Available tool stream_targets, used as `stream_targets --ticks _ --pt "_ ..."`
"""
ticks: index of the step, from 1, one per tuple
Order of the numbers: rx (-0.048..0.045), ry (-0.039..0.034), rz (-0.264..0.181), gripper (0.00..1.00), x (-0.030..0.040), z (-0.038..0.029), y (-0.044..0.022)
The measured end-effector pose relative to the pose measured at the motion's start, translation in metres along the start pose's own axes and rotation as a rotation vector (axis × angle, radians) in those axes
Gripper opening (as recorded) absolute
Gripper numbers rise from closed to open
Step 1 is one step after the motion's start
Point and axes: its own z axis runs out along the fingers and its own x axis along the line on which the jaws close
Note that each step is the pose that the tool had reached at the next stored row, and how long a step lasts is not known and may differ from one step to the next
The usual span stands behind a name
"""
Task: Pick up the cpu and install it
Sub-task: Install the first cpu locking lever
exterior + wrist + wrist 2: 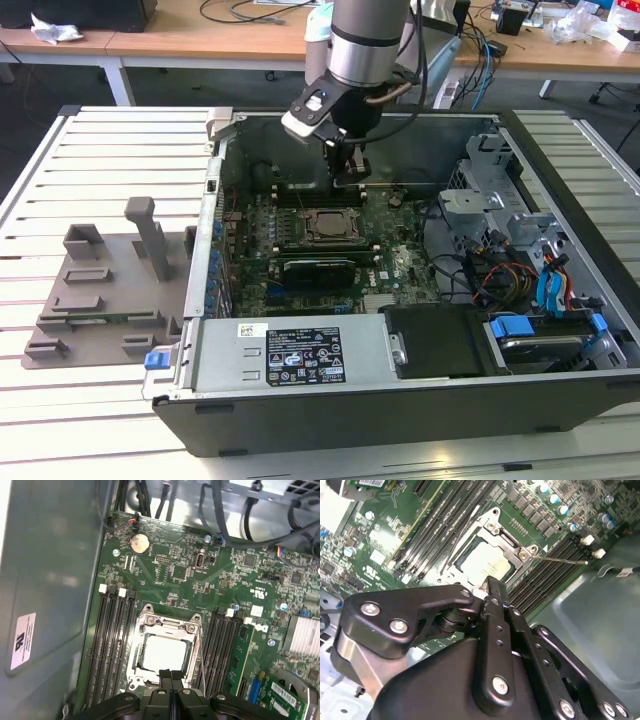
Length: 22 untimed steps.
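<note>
cpu (165, 652) lies flat in socket (167, 625), metal top up. gripper (170, 674) directly over cpu's edge, jaws pressed together, nothing between. Contact unclear.

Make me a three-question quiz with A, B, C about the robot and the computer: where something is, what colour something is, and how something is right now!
1. Where is the cpu?
A in the socket on the motherboard
B on a chair
C between the gripper's fingers

2. What colour is the motherboard?
A red
B green
C yellow

3. How is the gripper?
A wide open
B shut, holding nothing
C shut on a screwdriver

Answers:
1 A, the silver square lies inside the socket's frame.
2 B, the board looks green in every view.
3 B, its fingers meet with nothing between them.
</note>
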Motion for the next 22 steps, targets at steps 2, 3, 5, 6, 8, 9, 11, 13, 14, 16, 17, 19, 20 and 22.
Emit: stream_targets --ticks 2,3,5,6,8,9,11,13,14,16,17,19,20,22 --pt "-0.0012 -0.0033 -0.044 0.11 0.0000 0.0000 0.0001" --pt "-0.0019 -0.0050 -0.067 0.11 0.0000 0.0000 0.0000" --pt "-0.0029 -0.0076 -0.101 0.11 0.0000 0.0000 0.0000" --pt "-0.0033 -0.0088 -0.117 0.11 0.0000 0.0000 0.0001" --pt "-0.0042 -0.0111 -0.149 0.11 0.0000 0.0000 0.0000" --pt "-0.0050 -0.0134 -0.178 0.11 0.0000 0.0000 0.0001" --pt "-0.0075 -0.0200 -0.266 0.11 0.0000 0.0000 0.0001" --pt "-0.0088 -0.0238 -0.316 0.11 0.0000 0.0000 0.0001" --pt "-0.0096 -0.0257 -0.342 0.11 0.0000 0.0000 0.0001" --pt "-0.0111 -0.0299 -0.398 0.11 0.0000 0.0000 0.0001" --pt "-0.0117 -0.0317 -0.421 0.11 0.0000 0.0000 0.0001" --pt "-0.0130 -0.0351 -0.466 0.11 0.0000 0.0000 0.0001" --pt "-0.0139 -0.0376 -0.500 0.11 0.0000 0.0000 0.0001" --pt "-0.0150 -0.0404 -0.538 0.11 0.0000 0.0000 0.0001"
